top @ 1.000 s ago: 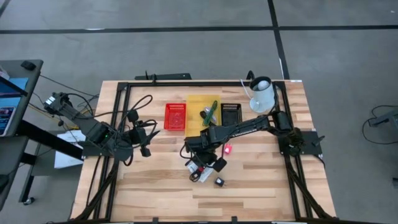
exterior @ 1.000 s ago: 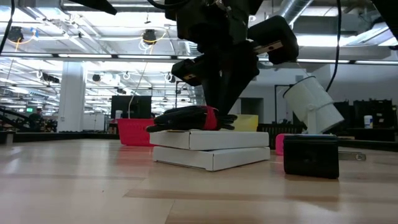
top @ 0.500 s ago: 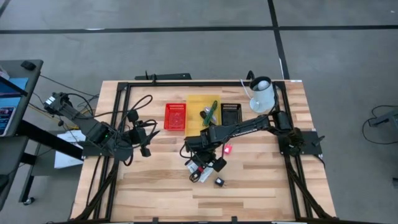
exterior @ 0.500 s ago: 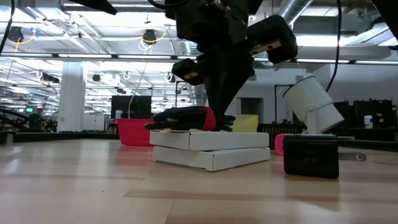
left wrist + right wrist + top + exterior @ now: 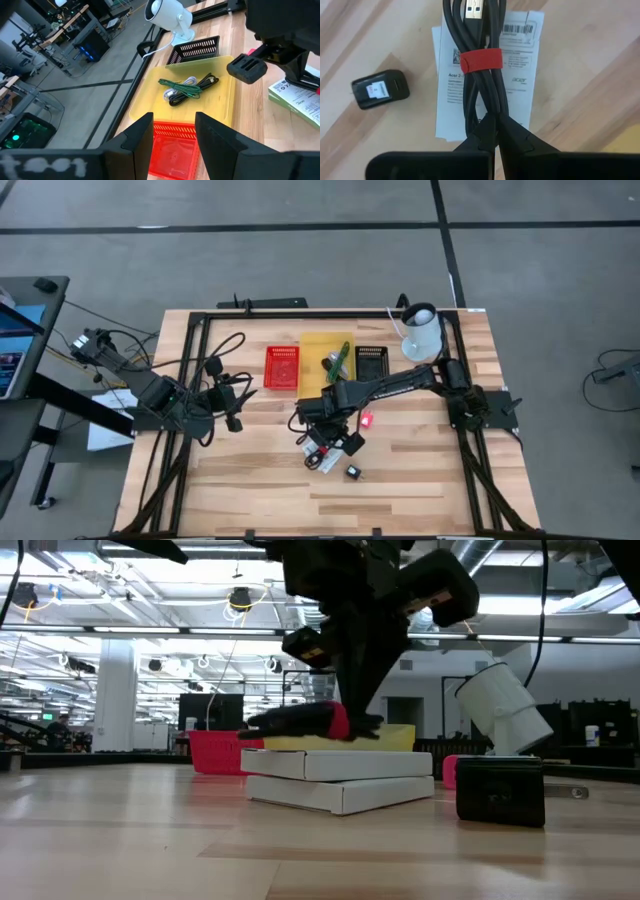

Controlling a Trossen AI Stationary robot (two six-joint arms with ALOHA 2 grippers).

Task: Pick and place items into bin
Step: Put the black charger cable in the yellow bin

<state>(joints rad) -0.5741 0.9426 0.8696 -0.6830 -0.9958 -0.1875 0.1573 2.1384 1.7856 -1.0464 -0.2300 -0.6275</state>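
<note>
A coiled dark cable (image 5: 481, 75) bound by a red strap (image 5: 480, 61) hangs in my right gripper (image 5: 492, 121), which is shut on it above a white printed packet (image 5: 520, 55) near the table's middle (image 5: 318, 432). In the low view the cable (image 5: 295, 720) floats just over the packet (image 5: 340, 778). A small black block (image 5: 380, 90) sits on the wood beside the packet, and a tiny pink-red piece (image 5: 367, 420) lies to the right. My left gripper (image 5: 174, 125) waits open at the table's left (image 5: 232, 395). My right gripper pinches the cable bundle between its two fingers at the looped end (image 5: 487, 112), away from the plugs. The fingers (image 5: 515, 135) come from above, pointing down. The bundle (image 5: 300, 720) is lifted clear of the packet and lies about level below the fingers.
A yellow bin (image 5: 312, 345) at the far middle holds green and black cables (image 5: 187, 90). A red basket (image 5: 282, 367) stands left of it, a black basket (image 5: 372, 362) right of it. A white lamp stands at the far right.
My right gripper has gone up a little, now shut on the cable. The cable bundle, which rested on top of the white packet, now hangs clear above it with a gap showing. The packet and the black block have stayed put.
</note>
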